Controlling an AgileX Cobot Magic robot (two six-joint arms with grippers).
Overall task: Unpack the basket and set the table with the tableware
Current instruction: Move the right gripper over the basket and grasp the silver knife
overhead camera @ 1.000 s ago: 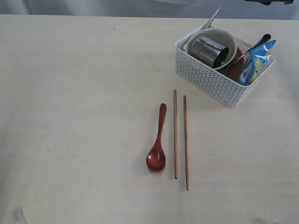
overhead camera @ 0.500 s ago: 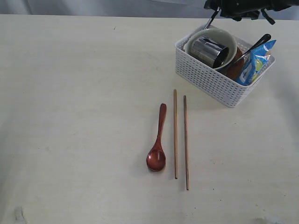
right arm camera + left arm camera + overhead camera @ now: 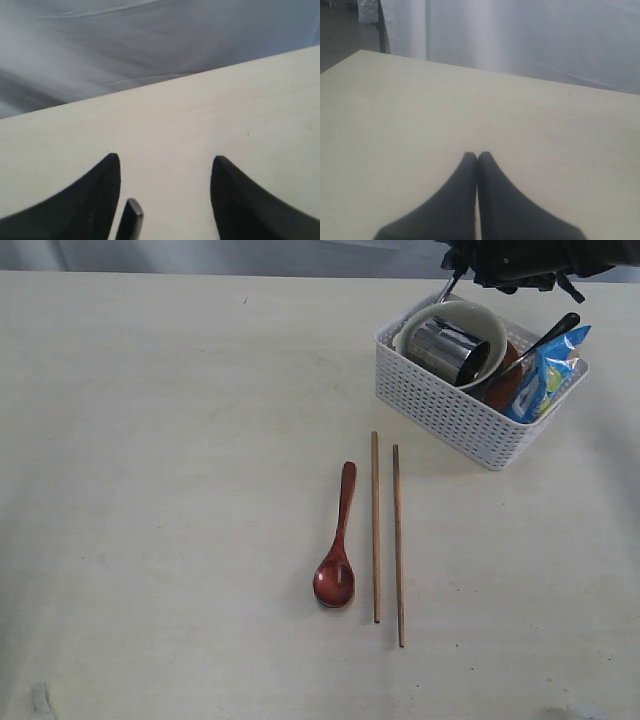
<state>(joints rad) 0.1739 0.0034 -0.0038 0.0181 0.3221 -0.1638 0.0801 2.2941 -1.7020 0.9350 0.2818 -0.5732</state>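
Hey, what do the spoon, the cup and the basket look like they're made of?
Spoon: probably lacquered wood, glossy red-brown with a highlight in its bowl.
Cup: likely steel, mirror-like grey reflections.
Basket: seemingly matte white plastic, moulded lattice walls.

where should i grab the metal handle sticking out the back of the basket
Probably the free upper end of the handle, coming from above. It leans up over the back rim of the basket beside the bowl, its lower part hidden inside. The open right gripper straddles its tip.

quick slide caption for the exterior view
Spoon and chopsticks set out, open right hand hovering at the loaded basket
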